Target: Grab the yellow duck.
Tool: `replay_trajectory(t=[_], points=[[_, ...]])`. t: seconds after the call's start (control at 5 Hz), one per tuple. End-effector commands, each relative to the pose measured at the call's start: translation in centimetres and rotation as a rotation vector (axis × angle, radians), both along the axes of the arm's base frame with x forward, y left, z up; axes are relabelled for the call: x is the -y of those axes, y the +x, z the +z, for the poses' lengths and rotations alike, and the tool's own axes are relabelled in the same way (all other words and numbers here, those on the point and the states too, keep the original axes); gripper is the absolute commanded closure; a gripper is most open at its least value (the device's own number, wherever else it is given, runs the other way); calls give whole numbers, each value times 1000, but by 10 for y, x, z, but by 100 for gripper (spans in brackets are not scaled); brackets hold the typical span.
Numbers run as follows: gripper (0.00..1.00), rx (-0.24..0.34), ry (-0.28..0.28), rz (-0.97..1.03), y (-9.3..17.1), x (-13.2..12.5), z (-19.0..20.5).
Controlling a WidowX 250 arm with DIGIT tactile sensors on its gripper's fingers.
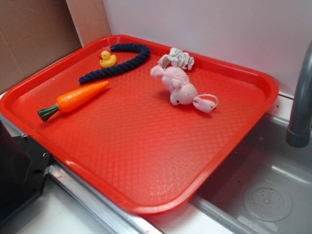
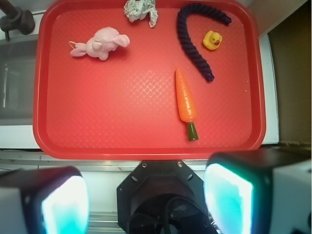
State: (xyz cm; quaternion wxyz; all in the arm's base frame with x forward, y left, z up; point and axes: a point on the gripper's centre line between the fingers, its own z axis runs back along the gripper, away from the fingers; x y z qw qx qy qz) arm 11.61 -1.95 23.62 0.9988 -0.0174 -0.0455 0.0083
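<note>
The tiny yellow duck (image 1: 107, 59) with an orange beak sits at the far left of the red tray (image 1: 146, 161), touching or nearly touching a dark blue rope (image 1: 118, 62). In the wrist view the duck (image 2: 212, 40) is at the upper right of the tray (image 2: 122, 122), right of the rope (image 2: 195, 41). My gripper (image 2: 146, 200) is high above the tray's near edge, far from the duck, with its two pads wide apart and nothing between them. It does not show in the exterior view.
An orange toy carrot (image 1: 75, 99) (image 2: 185, 102) with a green stem lies near the rope. A pink plush animal (image 1: 179, 87) (image 2: 100, 44) and a crumpled whitish cloth (image 1: 176, 58) (image 2: 141, 9) lie further along. A sink basin (image 1: 273, 195) and grey faucet (image 1: 300, 97) adjoin the tray.
</note>
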Motion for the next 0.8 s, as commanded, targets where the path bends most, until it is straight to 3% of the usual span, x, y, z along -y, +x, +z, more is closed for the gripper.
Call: replay_trajectory(t=[0.0,0.2,0.6], points=[[0,0,0,0,0,0,0],[0,89,-63,198,7,-5,-1],[0,203,-79,634,36,-35,-25]])
